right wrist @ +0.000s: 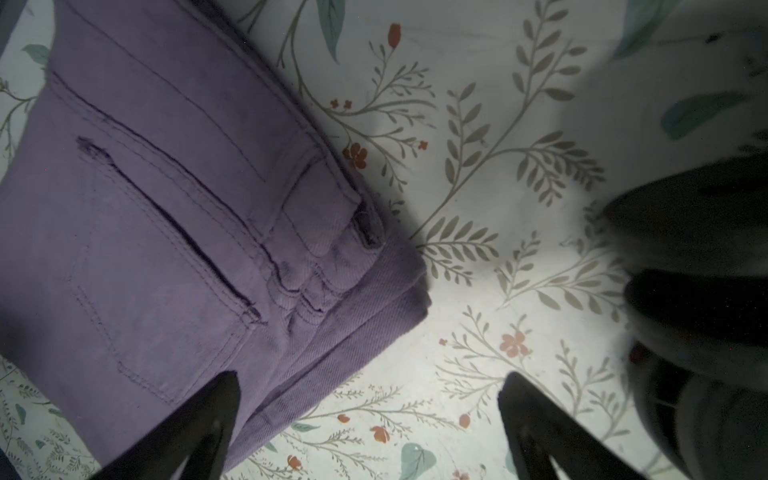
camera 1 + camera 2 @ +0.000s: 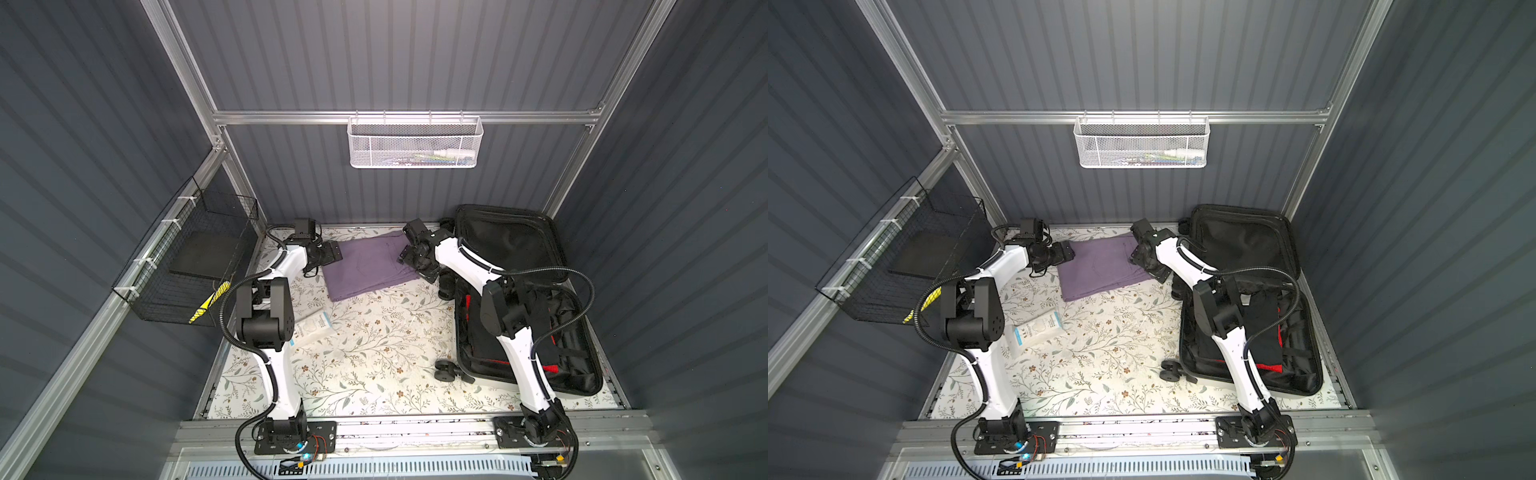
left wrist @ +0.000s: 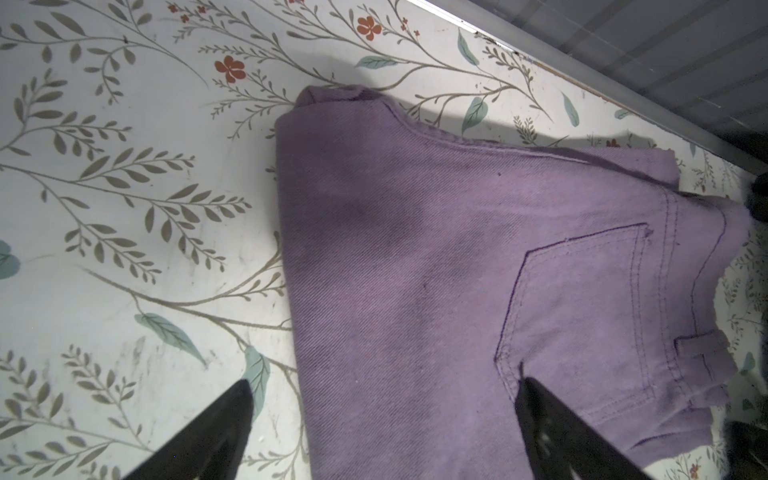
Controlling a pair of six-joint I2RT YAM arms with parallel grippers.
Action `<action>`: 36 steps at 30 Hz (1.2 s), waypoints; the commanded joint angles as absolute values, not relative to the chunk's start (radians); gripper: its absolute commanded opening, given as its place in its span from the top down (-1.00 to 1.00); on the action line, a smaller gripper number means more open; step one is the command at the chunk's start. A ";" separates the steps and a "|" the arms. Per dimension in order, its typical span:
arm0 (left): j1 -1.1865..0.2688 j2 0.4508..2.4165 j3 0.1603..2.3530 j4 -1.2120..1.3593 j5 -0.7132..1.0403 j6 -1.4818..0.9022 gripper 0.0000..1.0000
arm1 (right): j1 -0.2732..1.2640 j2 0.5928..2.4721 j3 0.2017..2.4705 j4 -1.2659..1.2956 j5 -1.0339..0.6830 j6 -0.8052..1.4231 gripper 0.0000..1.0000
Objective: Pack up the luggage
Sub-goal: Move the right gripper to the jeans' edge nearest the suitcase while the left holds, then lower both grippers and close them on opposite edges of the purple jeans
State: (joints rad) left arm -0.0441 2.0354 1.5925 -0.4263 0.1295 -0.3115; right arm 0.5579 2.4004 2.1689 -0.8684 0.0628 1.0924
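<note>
The luggage (image 2: 509, 241) (image 2: 1246, 245) lies open at the right, its black-lined lid leaning on the back wall and its lower half (image 2: 582, 365) flat on the table with black and red things inside. Folded purple jeans (image 2: 370, 266) (image 2: 1100, 266) (image 3: 415, 270) (image 1: 145, 228) lie at the back middle. My left gripper (image 2: 332, 251) (image 2: 1065, 251) (image 3: 384, 382) hangs open over their left edge, one finger over the cloth, one over the table. My right gripper (image 2: 415, 266) (image 2: 1146, 268) (image 1: 370, 374) stands open at their right corner, holding nothing.
A white packet (image 2: 313, 328) (image 2: 1038, 328) lies beside the left arm on the floral table cover (image 2: 374, 353). A white mesh basket (image 2: 415, 143) hangs on the back rail, a black wire basket (image 2: 195, 266) on the left rail. The luggage's wheels (image 2: 446, 286) (image 1: 698, 257) stand close to my right gripper.
</note>
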 commanded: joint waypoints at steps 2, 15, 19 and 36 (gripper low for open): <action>-0.038 2.022 1.598 -0.433 0.159 -0.321 -0.99 | 0.558 2.429 2.203 -0.899 0.061 1.138 -0.98; -0.029 2.032 1.577 -0.415 0.180 -0.326 -0.99 | 0.556 2.506 2.295 -0.901 0.063 1.133 -0.97; -0.028 2.031 1.572 -0.406 0.190 -0.333 -1.00 | 0.557 2.507 2.295 -0.902 0.063 1.132 -0.96; -0.022 2.028 1.574 -0.408 0.192 -0.333 -0.99 | 0.558 2.566 2.391 -1.003 -0.039 1.061 -0.72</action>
